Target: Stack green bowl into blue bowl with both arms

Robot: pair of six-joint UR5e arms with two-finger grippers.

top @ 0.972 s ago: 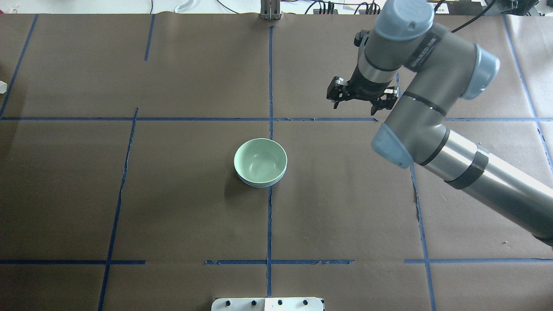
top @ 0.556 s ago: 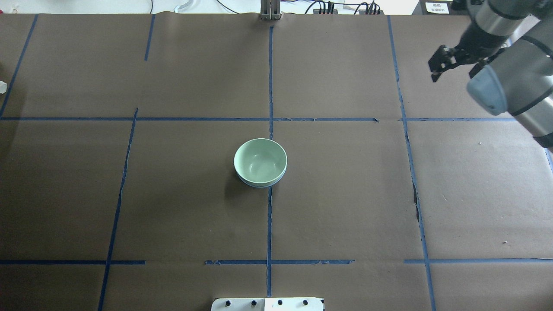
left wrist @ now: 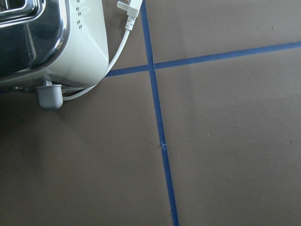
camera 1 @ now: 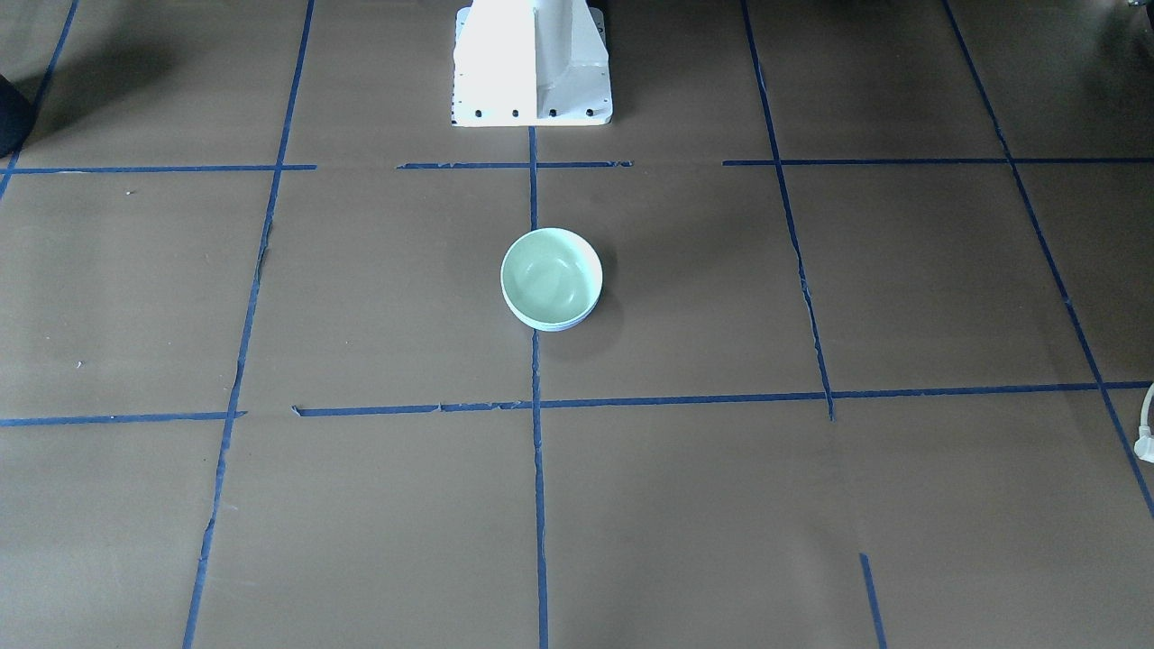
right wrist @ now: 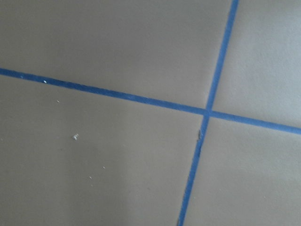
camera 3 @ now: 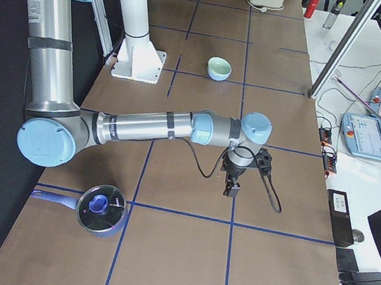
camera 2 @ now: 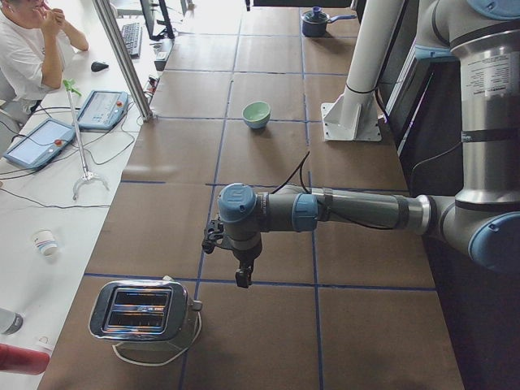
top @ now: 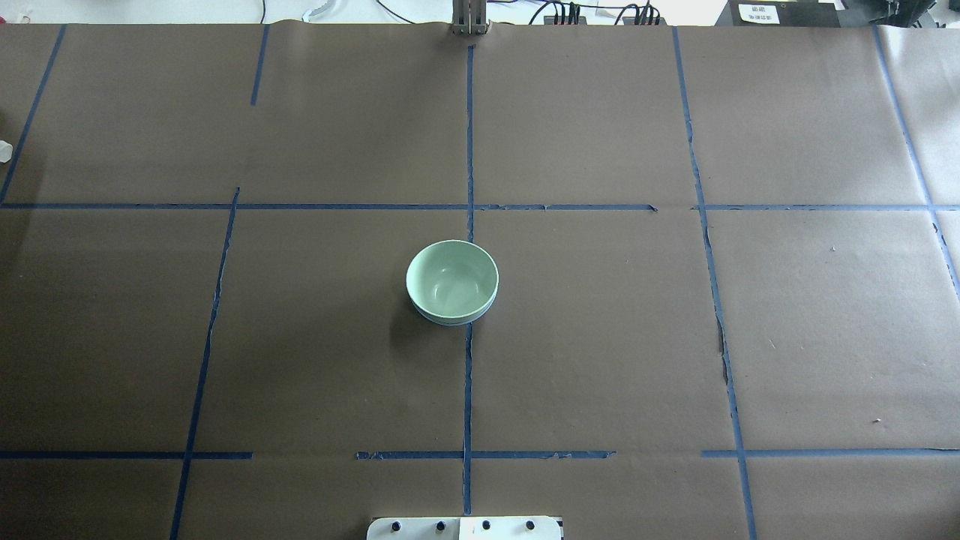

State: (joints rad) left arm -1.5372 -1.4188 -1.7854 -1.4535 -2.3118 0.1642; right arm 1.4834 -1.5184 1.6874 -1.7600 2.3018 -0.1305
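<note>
The green bowl [top: 452, 279] sits nested inside the blue bowl [top: 450, 321] at the table's centre; only a thin blue rim shows under it. The pair also shows in the front view, green bowl [camera 1: 551, 275] in blue bowl [camera 1: 552, 325]. Neither gripper is near them. My left gripper [camera 2: 242, 276] hangs over the table's left end, next to a toaster. My right gripper [camera 3: 230, 186] hangs over the table's right end. Both show only in the side views, and both are open. The right wrist view shows only paper and tape.
A chrome toaster [camera 2: 142, 313] with a white cord stands at the left end; it also shows in the left wrist view [left wrist: 42, 42]. A blue lidded pot [camera 3: 101, 209] stands at the right end. The white pedestal [camera 1: 532, 63] is behind the bowls. A person [camera 2: 24, 57] sits beyond the table.
My right arm has swung away to the right and left the overhead view. The stacked bowls have not moved.
</note>
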